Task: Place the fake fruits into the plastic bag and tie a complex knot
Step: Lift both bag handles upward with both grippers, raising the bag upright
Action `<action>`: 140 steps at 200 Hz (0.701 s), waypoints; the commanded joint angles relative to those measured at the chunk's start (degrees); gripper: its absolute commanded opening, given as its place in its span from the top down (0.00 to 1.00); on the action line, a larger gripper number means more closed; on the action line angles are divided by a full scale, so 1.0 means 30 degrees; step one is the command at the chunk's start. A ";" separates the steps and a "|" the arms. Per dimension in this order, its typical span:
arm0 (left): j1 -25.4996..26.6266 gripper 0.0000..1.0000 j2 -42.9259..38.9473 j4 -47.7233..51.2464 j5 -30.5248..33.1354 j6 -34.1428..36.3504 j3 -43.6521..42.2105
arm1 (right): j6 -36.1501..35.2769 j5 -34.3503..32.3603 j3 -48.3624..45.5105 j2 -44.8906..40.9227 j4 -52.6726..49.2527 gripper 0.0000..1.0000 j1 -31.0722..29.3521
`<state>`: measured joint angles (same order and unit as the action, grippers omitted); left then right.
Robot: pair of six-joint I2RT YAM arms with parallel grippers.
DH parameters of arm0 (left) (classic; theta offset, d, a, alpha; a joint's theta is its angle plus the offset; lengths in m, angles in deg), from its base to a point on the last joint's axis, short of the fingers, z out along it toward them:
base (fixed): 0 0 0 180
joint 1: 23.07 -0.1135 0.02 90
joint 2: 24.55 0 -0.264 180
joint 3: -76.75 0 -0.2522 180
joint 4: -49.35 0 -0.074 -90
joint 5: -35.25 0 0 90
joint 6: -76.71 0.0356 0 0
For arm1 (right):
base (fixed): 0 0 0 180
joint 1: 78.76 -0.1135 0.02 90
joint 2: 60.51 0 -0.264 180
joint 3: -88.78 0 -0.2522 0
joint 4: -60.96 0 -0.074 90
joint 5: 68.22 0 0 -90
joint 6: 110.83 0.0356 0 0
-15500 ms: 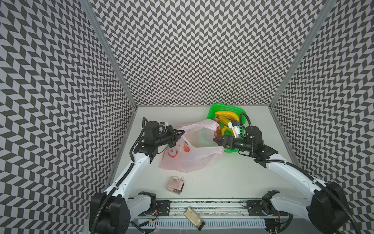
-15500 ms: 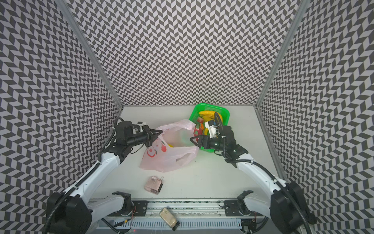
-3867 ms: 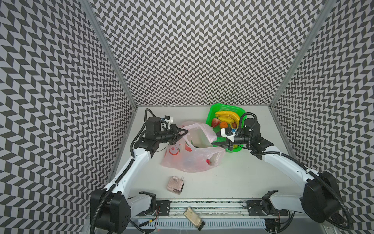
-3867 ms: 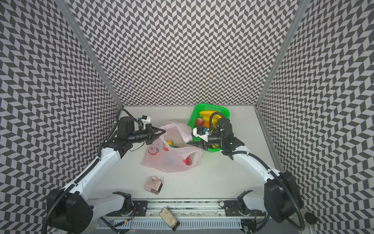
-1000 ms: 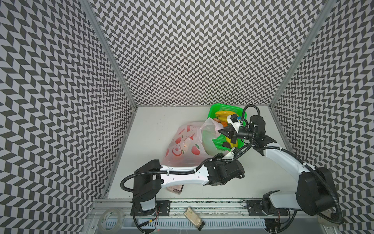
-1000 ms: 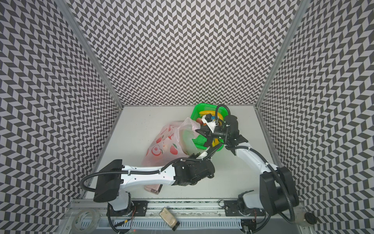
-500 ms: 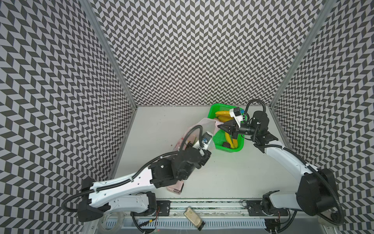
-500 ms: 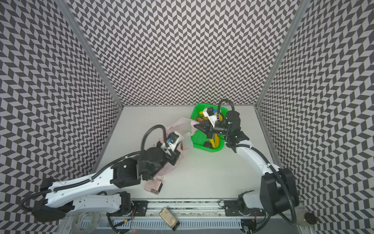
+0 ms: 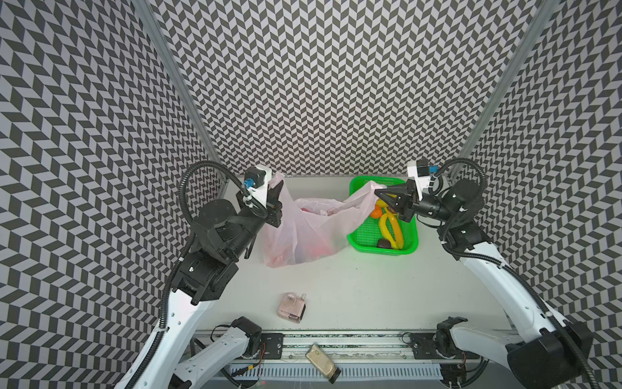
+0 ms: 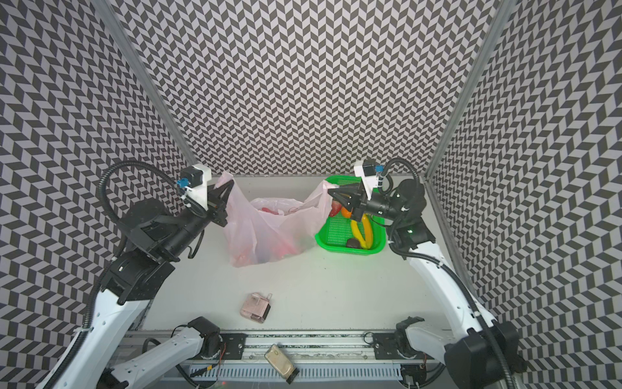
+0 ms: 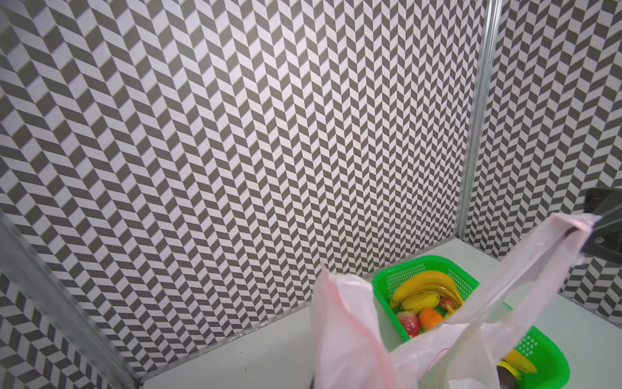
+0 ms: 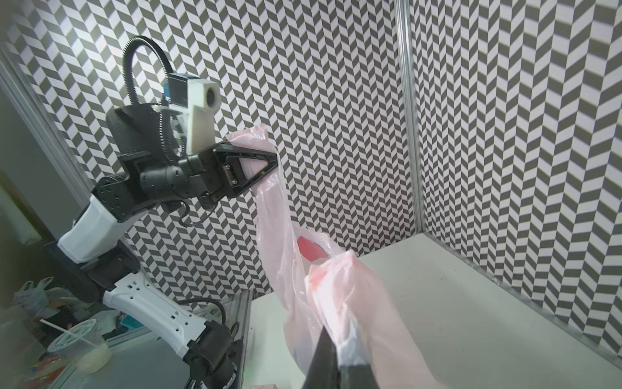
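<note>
The pale pink plastic bag (image 9: 303, 235) (image 10: 266, 235) hangs open and upright between my two grippers in both top views. My left gripper (image 9: 274, 188) (image 10: 226, 188) (image 12: 274, 161) is shut on its left handle. My right gripper (image 9: 377, 194) (image 10: 331, 193) (image 12: 336, 350) is shut on the right handle (image 12: 340, 286), above the green basket's back left corner. Red fruit shows inside the bag (image 10: 269, 210). In the basket lie yellow bananas (image 9: 390, 225) (image 11: 424, 286), an orange (image 9: 376, 212) (image 11: 430, 318), a strawberry (image 10: 335, 208) (image 11: 409, 323) and a dark brown round fruit (image 9: 383, 243). Bag film hides my left jaws in the left wrist view.
The green basket (image 9: 383, 252) (image 10: 350, 252) stands at the back right, touching the bag. A small pinkish clear box (image 9: 292, 306) (image 10: 255, 306) lies on the table in front of the bag. A flat phone-like object (image 9: 322, 362) rests on the front rail. Patterned walls close three sides.
My left arm has swung from the front middle back to the left and risen with the left handle. The bag now stands stretched open. The right gripper has also risen.
</note>
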<state>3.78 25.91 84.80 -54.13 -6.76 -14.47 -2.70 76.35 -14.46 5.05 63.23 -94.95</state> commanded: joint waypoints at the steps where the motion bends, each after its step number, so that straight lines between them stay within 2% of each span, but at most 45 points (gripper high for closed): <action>1: -0.0497 1.00 0.0365 -0.0563 -0.2242 0.0154 0.1000 | 0.0201 -0.1335 0.0957 -0.1011 -0.1264 1.00 0.0103; 32: -0.0853 1.00 0.1392 -0.1931 -0.4815 -0.1241 -0.0156 | -0.1518 -0.3767 0.1342 -0.1516 -0.5205 1.00 0.0415; 44: -0.0869 1.00 0.1581 -0.2623 -0.5484 -0.1697 -0.0760 | -0.1571 -0.3998 0.1138 -0.1656 -0.5690 1.00 0.1011; 67: -0.1425 1.00 0.2051 -0.3591 -0.7297 -0.2508 -0.1727 | -0.1294 -0.3509 0.0738 -0.1560 -0.6253 1.00 0.2022; 94: -0.2533 1.00 0.2593 -0.5380 -1.0003 -0.3772 -0.3347 | -0.2170 -0.3776 0.0524 -0.1302 -0.7424 1.00 0.3063; 110: -0.3243 1.00 0.2915 -0.6887 -1.1880 -0.4367 -0.4233 | -0.2183 -0.3530 0.0300 -0.0831 -0.7090 1.00 0.4193; 140: -0.4687 1.00 0.4134 -0.9111 -1.5534 -0.5311 -0.4500 | -0.1989 -0.1590 0.0474 0.0268 -0.5341 1.00 0.5266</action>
<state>-7.56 36.77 67.97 -89.03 -19.33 -28.10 -7.90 67.93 -13.25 4.02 40.21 -80.87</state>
